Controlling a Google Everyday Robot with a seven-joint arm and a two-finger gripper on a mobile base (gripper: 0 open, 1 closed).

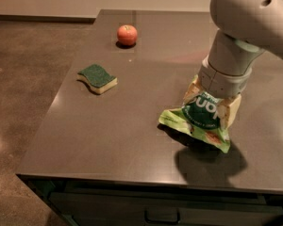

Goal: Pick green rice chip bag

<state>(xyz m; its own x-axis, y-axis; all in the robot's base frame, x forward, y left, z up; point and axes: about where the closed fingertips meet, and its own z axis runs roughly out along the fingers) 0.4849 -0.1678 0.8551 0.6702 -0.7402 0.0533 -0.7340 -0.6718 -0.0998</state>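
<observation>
Gripper (212,102) at table's right, 2 fingers closing on bag (198,122) top. Bag looks light, soft, slippery foil; hold the upper body, not loose corners.

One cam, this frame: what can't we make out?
- Camera view: the top of the bag and part of its logo are hidden by the tool closing on it.
- Camera view: whether the bag's bottom edge touches the table is unclear, as it lies in dark shadow.
- Camera view: the arm is cut off by the top and right edges.
</observation>
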